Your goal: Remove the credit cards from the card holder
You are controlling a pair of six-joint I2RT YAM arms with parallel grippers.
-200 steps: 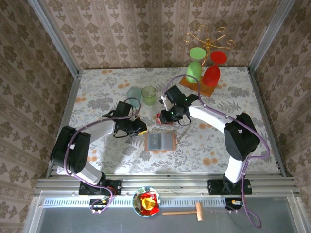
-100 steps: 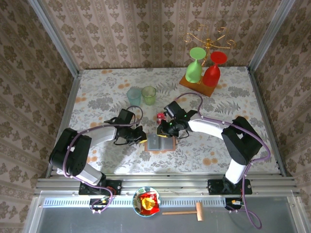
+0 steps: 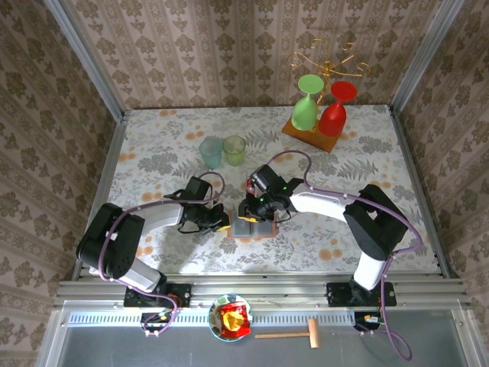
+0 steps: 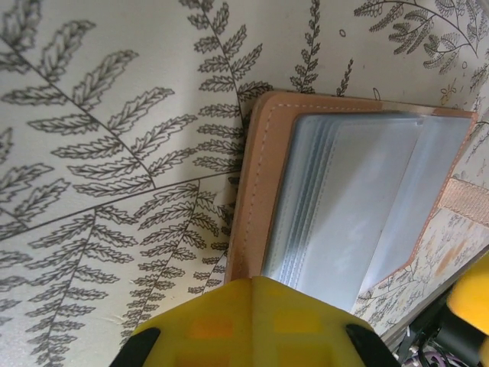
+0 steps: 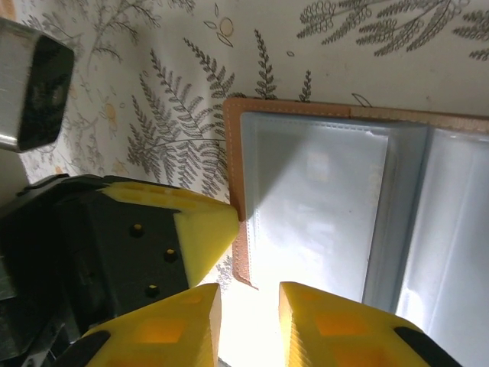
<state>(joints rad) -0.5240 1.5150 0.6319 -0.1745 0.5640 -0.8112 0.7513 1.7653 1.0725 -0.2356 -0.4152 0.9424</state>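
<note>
Since a second ago both arms have closed in on the holder [image 3: 263, 228]. It lies open, grey-blue side up, at about the same spot on the counter [image 3: 153, 157]. The left end effector [image 3: 220, 222] has slid toward the near side and, clenched, its tip now touches the holder's left edge. The right end effector [image 5: 250, 306] has come nearer from the far side and hangs released, jaws slightly apart, over the holder's left half.

The open tan leather card holder [image 3: 253, 227] lies flat on the floral-patterned desk [image 3: 336, 229], just right of the left tool [image 3: 223, 223], its left half beneath the right tool [image 3: 246, 214]; two translucent plastic cups [image 3: 234, 149] stand behind both.
</note>
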